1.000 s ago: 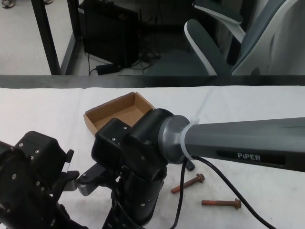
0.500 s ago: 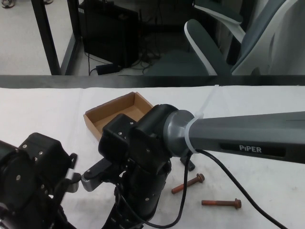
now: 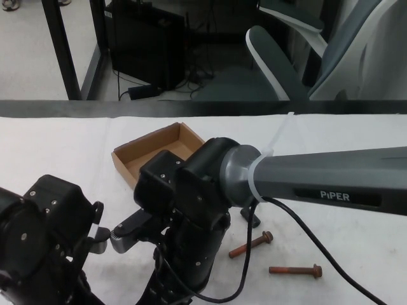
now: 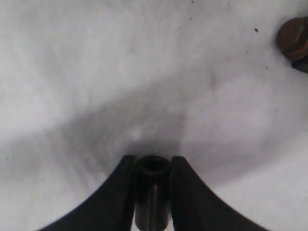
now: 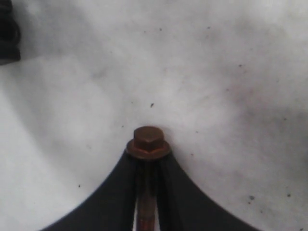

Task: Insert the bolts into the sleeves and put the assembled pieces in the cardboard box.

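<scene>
My left gripper (image 4: 153, 162) is shut on a short black sleeve (image 4: 153, 195), its open bore facing outward over the white cloth. My right gripper (image 5: 148, 155) is shut on a rusty hex-head bolt (image 5: 147, 142), head outermost. In the left wrist view that bolt's head (image 4: 292, 37) shows a short way off from the sleeve. In the high view both wrists sit low at the front left, the left arm (image 3: 54, 222) facing the right arm (image 3: 191, 203). The cardboard box (image 3: 135, 154) lies open behind them.
Two loose rusty bolts (image 3: 251, 243) (image 3: 296, 271) lie on the white cloth at the front right. A small black piece (image 3: 252, 219) sits beside the right arm's wrist. The bench's dark far edge (image 3: 76, 108) runs behind the box.
The right arm's wrist has shifted slightly right and up, its gripper still near the left one. The left arm moved only slightly. Both grips are unchanged.
</scene>
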Robot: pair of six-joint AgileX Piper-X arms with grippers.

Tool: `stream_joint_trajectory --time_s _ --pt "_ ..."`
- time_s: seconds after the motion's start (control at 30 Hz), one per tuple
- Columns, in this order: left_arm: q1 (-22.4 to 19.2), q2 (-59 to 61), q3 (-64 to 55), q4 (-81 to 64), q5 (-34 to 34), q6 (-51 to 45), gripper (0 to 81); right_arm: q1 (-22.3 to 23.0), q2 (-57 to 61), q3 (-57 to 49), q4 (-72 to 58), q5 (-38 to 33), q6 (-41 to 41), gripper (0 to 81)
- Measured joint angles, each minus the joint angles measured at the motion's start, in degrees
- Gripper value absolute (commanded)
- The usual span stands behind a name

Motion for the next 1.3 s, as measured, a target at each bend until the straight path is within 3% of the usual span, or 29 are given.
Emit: stream_joint_trajectory --time_s 0.2,0.4,0.6,0.97,1.3 --pt "0.0 0.0 0.3 -4.4 -0.4 1.8 0.8 -2.1 1.0 -2.3 1.8 -1.4 -3.0 0.6" --pt "-0.1 0.5 0.9 -12.8 -0.7 2.9 0.8 -8.9 2.2 -9.7 -2.2 2.9 -4.1 0.6" --pt "-0.1 1.0 0.8 -22.5 -1.1 2.9 0.8 -12.8 2.2 -16.4 -6.0 0.8 -4.1 0.6" --pt "0.2 1.0 -2.2 -41.5 0.4 2.9 0.8 -19.3 2.2 -19.2 -13.2 -11.9 0.6 0.2" --pt "4.3 1.1 -3.0 -64.5 8.4 3.3 0.8 -24.7 2.2 -19.2 -33.5 -23.9 12.2 0.2"
